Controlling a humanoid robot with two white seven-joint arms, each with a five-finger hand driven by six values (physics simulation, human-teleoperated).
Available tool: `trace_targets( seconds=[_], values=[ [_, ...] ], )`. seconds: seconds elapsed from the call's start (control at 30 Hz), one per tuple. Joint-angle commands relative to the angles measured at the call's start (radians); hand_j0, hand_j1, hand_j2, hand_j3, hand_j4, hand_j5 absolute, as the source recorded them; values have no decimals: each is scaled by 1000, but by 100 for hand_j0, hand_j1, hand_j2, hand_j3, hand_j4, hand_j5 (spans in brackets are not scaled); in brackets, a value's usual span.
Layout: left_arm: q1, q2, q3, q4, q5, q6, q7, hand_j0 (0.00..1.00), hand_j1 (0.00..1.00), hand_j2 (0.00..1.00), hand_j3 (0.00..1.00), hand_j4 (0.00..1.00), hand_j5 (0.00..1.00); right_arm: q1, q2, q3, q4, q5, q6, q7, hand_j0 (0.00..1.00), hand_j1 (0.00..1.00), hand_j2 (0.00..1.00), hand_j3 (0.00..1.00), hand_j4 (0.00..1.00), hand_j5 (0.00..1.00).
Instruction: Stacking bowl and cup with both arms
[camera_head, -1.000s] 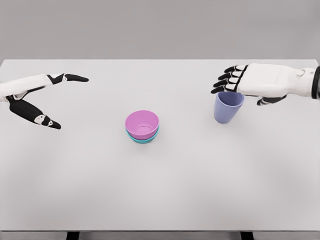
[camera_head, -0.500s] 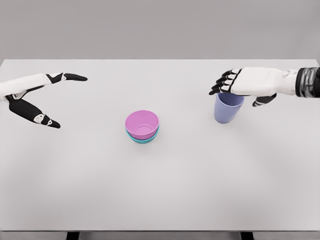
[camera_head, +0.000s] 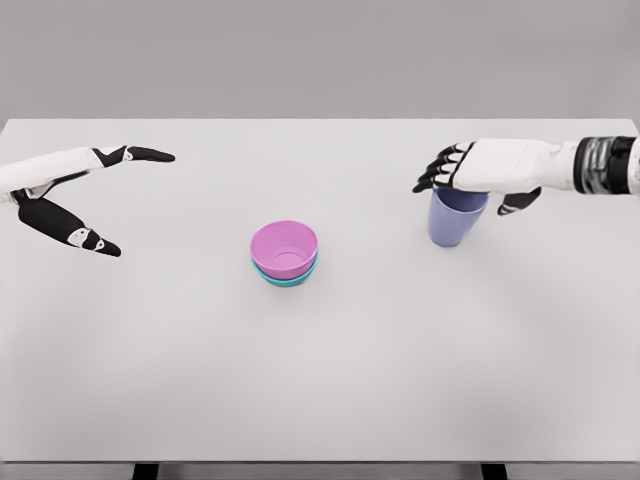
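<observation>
White table (camera_head: 320, 380), right hand (camera_head: 470, 170) over cup (camera_head: 455, 218)

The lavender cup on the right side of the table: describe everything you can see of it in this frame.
The lavender plastic-looking cup is a plain, handleless tumbler, tapering slightly toward its base. It stands upright, mouth up, on the white table, right of the pink bowl nested in a teal bowl, and apart from them. The right hand is over its rim and hides the back part of it, fingers curled on the cup's left side and thumb on its right; whether it actually touches the cup cannot be told.
</observation>
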Motion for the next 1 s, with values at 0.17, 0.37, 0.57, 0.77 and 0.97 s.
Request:
trace_targets(
  seconds=[0.17, 0.37, 0.57, 0.77, 0.97],
  values=[
    [0, 1, 1, 0, 8, 3, 0, 100, 100, 100, 100, 100, 100, -5, 10, 20, 20, -3, 2, 0, 100, 100, 100, 100, 100, 100],
    [2, 1, 1, 1, 8, 3, 0, 100, 100, 100, 100, 100, 100, -6, 32, 22, 46, -3, 2, 0, 100, 100, 100, 100, 100, 100],
    [2, 1, 1, 0, 8, 3, 0, 100, 100, 100, 100, 100, 100, -20, 47, 55, 74, -3, 2, 0, 97, 97, 97, 97, 97, 97],
    [14, 3, 6, 0, 8, 3, 0, 100, 100, 100, 100, 100, 100, -20, 47, 55, 74, -5, 2, 0, 67, 67, 67, 67, 67, 67],
    [14, 3, 6, 0, 10, 3, 0, 100, 100, 100, 100, 100, 100, -28, 50, 40, 72, -6, 2, 0, 62, 62, 62, 62, 62, 62]
  ],
)
